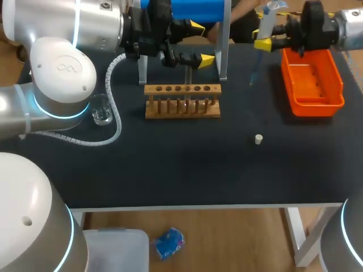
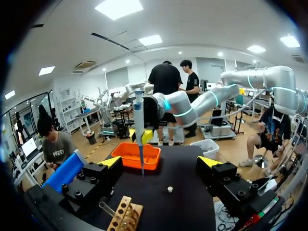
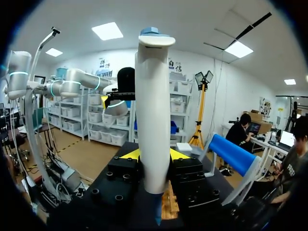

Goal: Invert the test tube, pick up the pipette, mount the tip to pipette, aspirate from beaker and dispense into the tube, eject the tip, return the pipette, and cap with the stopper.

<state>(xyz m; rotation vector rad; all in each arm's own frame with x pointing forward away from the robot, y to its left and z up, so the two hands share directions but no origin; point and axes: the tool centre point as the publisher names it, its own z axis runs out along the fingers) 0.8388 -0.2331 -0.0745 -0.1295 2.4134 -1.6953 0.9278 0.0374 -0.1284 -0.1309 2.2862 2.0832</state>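
**Pipette held to the right of the rack, left end effector spread above it**

On the black table [image 1: 187, 170] stands a light wooden test-tube rack [image 1: 182, 100] with a row of holes; a clear glass test tube [image 1: 187, 78] stands upright in a hole near its middle. The left end effector [image 1: 200, 42] hangs above and just behind the rack, yellow-tipped fingers spread wide with nothing between them; in the left wrist view the same end effector [image 2: 160, 163] shows the rack [image 2: 126, 216] beneath it. The right end effector [image 1: 264, 37] is up and to the right of the rack, pinching a white-bodied pipette with a blue cap and thin blue shaft [image 1: 266, 22]; the right wrist view shows the pipette [image 3: 154, 120] upright, pressed between both fingers of that end effector [image 3: 154, 156], shaft downward; whether a tip is mounted I cannot tell. A rectangular orange plastic bin [image 1: 312, 79] lies well to the right of the rack, beyond the pipette; a small clear glass beaker [image 1: 102, 111] sits to the rack's left, beside the left arm; a small white stopper [image 1: 258, 139] lies on the table in front of the rack and to its right, apart from everything; from the left wrist the stopper [image 2: 169, 189] sits between the rack and the bin [image 2: 135, 156], with the pipette [image 2: 139, 120] hanging over the bin's near edge.
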